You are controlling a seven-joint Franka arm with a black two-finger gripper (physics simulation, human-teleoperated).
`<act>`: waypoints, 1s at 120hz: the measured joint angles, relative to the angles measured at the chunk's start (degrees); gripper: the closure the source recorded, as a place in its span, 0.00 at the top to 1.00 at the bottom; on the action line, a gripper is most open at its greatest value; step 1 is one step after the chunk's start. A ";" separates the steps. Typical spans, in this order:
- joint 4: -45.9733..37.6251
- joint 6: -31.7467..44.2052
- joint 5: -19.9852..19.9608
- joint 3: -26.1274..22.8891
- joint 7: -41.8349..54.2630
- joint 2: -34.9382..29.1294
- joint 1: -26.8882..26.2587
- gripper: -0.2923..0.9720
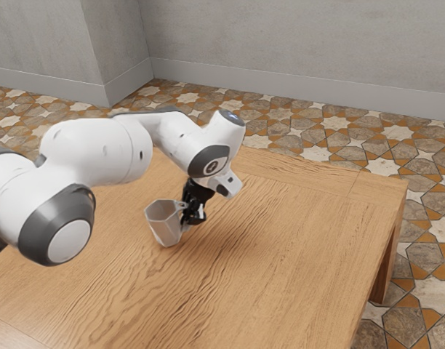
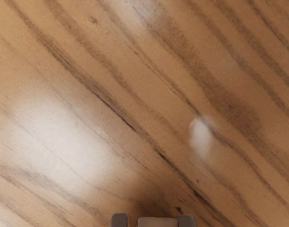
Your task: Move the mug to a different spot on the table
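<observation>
A pale grey faceted mug (image 1: 163, 222) is near the middle of the wooden table (image 1: 295, 262), tilted with its open mouth toward the exterior view's left. My black gripper (image 1: 191, 214) comes down from the white arm and is shut on the mug's side that faces the exterior view's right, at the rim or handle. The mug's base is at or just above the tabletop; I cannot tell which. In the wrist view, a small grey piece of the mug (image 2: 157, 222) shows right under my hand, with bare wood grain (image 2: 135, 104) beyond it.
The table's right edge (image 1: 397, 218) and far edge drop off to a patterned tile floor (image 1: 426, 160). Bare wood stretches from the mug toward the exterior view's right and toward the front. The arm's big white links (image 1: 77, 167) hang over the table's left part.
</observation>
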 joint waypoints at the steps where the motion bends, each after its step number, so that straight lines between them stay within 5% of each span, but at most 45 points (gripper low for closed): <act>1: 0.19 -0.06 -0.01 0.00 0.02 0.16 0.02 0.15; 41: 1.58 -1.02 -0.27 -0.03 0.72 2.35 0.15 0.15; 73: 1.71 -1.62 -1.41 0.03 1.57 2.66 0.13 0.41; 120: 2.68 -1.87 -1.68 0.01 2.44 2.79 0.13 0.50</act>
